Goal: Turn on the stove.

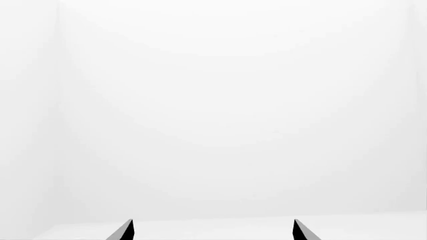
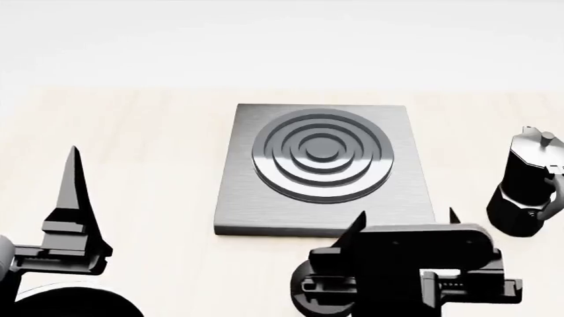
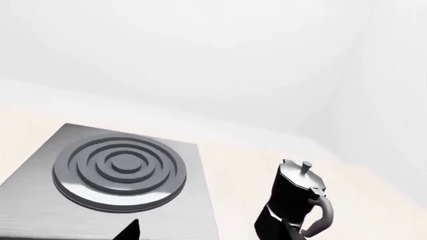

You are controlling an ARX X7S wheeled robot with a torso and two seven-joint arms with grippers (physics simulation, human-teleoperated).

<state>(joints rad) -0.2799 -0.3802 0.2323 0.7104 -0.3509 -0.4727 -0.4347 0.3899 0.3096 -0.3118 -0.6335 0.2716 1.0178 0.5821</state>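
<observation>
Everything is lit brightly and evenly; soft glare is seen on the stove point(image 2: 264, 198), walls washed out

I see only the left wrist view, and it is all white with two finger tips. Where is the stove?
Observer: The stove lies ahead and to the right of the left gripper.
Operator: Is the other arm near it?
Observer: Yes, the right gripper hangs open at the stove's near edge.
Operator: Anything else there?
Observer: A black coffee pot stands right of the stove, apart from it.
</observation>
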